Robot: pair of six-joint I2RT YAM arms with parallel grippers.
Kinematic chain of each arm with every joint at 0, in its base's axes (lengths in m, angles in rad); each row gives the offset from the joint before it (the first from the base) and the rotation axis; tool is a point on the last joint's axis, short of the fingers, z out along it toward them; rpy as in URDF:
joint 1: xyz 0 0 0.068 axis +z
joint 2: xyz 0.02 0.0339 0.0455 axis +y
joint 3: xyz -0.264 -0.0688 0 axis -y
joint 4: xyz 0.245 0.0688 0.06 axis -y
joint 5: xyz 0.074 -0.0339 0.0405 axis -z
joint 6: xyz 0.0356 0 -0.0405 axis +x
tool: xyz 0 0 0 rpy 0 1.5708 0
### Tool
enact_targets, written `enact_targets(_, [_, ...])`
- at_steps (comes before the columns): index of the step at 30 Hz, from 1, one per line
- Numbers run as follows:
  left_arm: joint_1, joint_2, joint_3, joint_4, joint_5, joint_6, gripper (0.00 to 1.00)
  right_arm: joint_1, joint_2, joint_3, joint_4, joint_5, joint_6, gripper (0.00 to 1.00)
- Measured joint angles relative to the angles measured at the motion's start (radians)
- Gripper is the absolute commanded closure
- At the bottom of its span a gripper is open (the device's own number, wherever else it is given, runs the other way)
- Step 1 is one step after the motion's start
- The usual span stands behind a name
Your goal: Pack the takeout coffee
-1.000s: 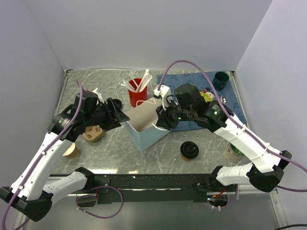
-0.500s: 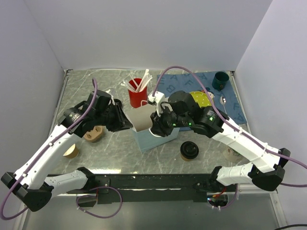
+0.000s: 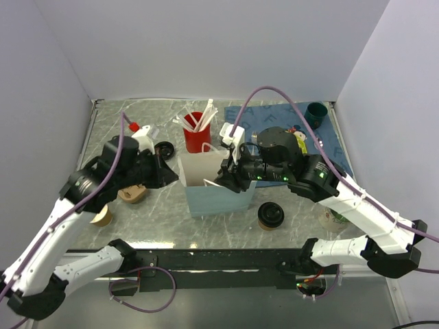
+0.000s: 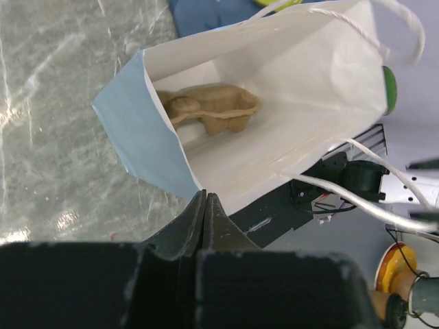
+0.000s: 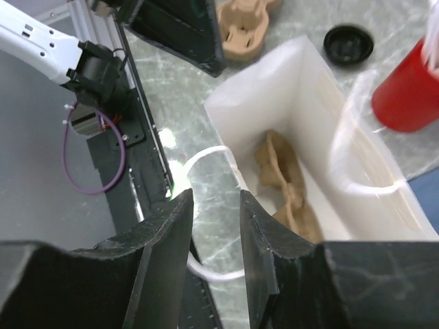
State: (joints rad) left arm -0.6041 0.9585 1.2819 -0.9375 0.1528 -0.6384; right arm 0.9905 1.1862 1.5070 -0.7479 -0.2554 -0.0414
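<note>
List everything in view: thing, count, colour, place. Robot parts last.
paper bag: one, light blue, white inside, centre
carrier in bag: one, brown pulp, inside bag
carrier on table: one, brown, left of bag
takeout coffee: one, brown, black lid, right of bag
lidless cup: one, brown, near left
loose lid: one, black, far left of bag
utensil cup: one, red, behind bag
teal cup: one, far right corner
mat: one, blue, far right
left gripper: one, black, shut on bag's left rim
right gripper: one, black, open at bag's right rim
</note>
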Motion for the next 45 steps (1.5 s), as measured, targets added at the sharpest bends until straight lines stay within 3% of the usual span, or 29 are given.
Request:
enact_targets(4, [0.0,-0.08,-0.052,0.051,0.007,0.031,0.97,0.006,-0.006,-0.027,0.039,0.003,-0.044,0.63])
enact_targets(5, [0.0,-0.087,-0.061,0.054,0.006,0.031,0.8,0.008,-0.005,-0.042,0.047,0.007,-0.056,0.64])
enact_targets(7, [0.0,-0.089,-0.063,0.049,-0.002,0.02,0.61,0.011,0.0,-0.061,0.048,0.025,-0.075,0.64])
enact_targets(12, [0.0,-0.045,-0.068,0.055,-0.007,-0.077,0.46,0.013,0.026,-0.062,0.052,0.053,-0.124,0.65])
enact_targets(21, [0.0,0.029,-0.076,0.062,-0.047,-0.171,0.55,0.013,0.02,-0.077,0.059,0.037,-0.16,0.66])
enact_targets(22, [0.0,0.05,-0.076,0.062,-0.046,-0.17,0.67,0.013,0.016,-0.084,0.06,0.034,-0.163,0.66])
enact_targets(23, [0.0,0.069,-0.076,0.063,-0.045,-0.168,0.89,0.013,0.014,-0.087,0.06,0.032,-0.164,0.66])
enact_targets(25, [0.0,0.097,-0.076,0.07,-0.044,-0.164,0.99,0.013,0.013,-0.088,0.058,0.029,-0.168,0.65])
enact_targets(31, [-0.002,0.081,-0.076,0.12,-0.045,-0.089,0.99,0.013,0.013,-0.071,0.061,0.042,-0.192,0.61])
enact_targets(35, [-0.004,-0.01,-0.095,0.189,-0.033,-0.004,0.99,0.013,-0.012,-0.081,0.123,0.016,-0.215,0.63])
enact_targets(40, [-0.006,-0.17,-0.229,0.283,0.003,0.056,0.99,0.064,-0.037,-0.212,0.213,0.029,-0.234,0.65])
enact_targets(45, [-0.006,-0.214,-0.336,0.348,0.029,0.085,0.99,0.123,0.015,-0.336,0.251,0.146,-0.246,0.67])
